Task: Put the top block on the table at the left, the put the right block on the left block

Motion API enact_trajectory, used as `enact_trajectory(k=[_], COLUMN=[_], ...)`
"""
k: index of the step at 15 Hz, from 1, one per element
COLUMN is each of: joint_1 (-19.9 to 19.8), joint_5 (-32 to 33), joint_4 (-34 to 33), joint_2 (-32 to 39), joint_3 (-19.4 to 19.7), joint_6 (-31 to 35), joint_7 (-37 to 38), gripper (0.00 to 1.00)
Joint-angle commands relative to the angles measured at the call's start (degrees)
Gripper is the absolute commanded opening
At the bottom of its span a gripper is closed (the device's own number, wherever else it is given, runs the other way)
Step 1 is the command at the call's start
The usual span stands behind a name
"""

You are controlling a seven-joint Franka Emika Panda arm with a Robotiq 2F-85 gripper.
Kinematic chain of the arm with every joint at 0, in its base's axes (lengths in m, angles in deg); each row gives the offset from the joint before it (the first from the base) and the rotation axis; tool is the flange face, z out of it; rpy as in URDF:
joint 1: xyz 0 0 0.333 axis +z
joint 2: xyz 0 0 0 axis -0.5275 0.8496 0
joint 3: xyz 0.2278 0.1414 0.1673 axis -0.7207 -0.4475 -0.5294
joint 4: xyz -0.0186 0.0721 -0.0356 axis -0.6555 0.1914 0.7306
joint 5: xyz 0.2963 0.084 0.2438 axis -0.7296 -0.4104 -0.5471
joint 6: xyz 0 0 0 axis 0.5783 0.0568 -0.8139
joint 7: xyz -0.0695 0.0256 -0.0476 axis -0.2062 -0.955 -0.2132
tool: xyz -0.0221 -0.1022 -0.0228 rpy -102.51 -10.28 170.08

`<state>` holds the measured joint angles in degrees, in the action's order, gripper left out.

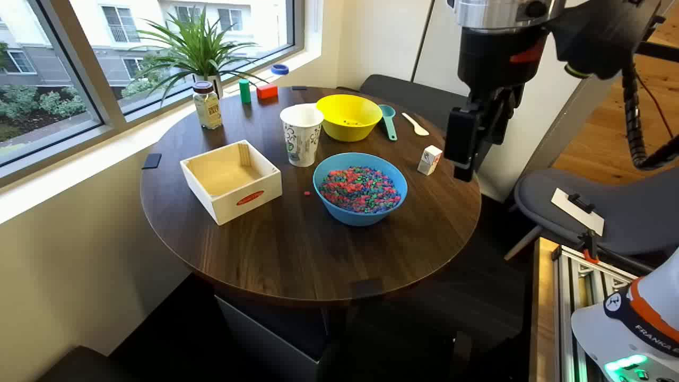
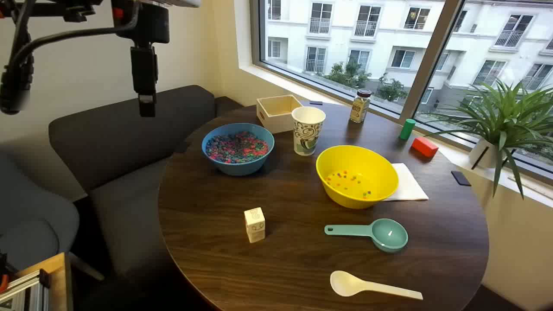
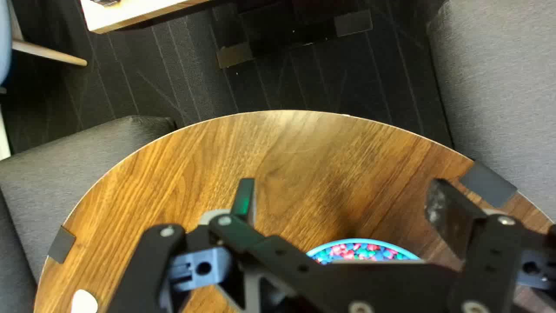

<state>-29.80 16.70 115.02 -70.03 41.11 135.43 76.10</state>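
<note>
Here stands the pale block stack [image 1: 428, 161], upright on the round table [image 1: 297, 254], just in from the right-hand edge in an exterior view; it reads as one cube on another, though I can't pick out a seam. So it's step one, by my judgement: the top block [image 2: 255, 216] isn't off yet. High over the table hangs the gripper [image 3: 343, 200], fingers [image 3: 245, 200] spread wide, nothing held. Next move? Come down just inside that edge, straddle the top block alone, lift straight, then set it to the left. Now the wrist view gives us the finger gap, hard to read in both exterior views, yet no stack there at all; the gripper's linkage [image 3: 269, 256] may be hiding it. And farther out, toward the middle, a stray red bead [image 1: 307, 193] lies beside the blue bowl [image 1: 360, 219] in an exterior view; I find it nowhere else.
</note>
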Motion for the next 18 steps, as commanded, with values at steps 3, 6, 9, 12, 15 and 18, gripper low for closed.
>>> enact_trajectory(k=[3,6,9,12,15,18], joint_1=[2.1,2.1,0.9,0.4,-0.1,-0.7], joint_5=[0.3,0.3,1.6,1.9,4.5,4.8], joint_4=[-0.1,-0.1,3.8,8.0,12.9,18.2], joint_2=[0.2,0.2,-3.2,-5.9,-7.8,-9.3], joint_3=[1.8,1.8,3.9,6.7,8.1,9.7], joint_6=[-0.1,-0.1,4.9,11.7,20.0,28.0], joint_7=[0.3,0.3,2.4,0.5,-0.8,-2.5], gripper=[1.00,1.00,1.00,1.00,1.00,1.00])
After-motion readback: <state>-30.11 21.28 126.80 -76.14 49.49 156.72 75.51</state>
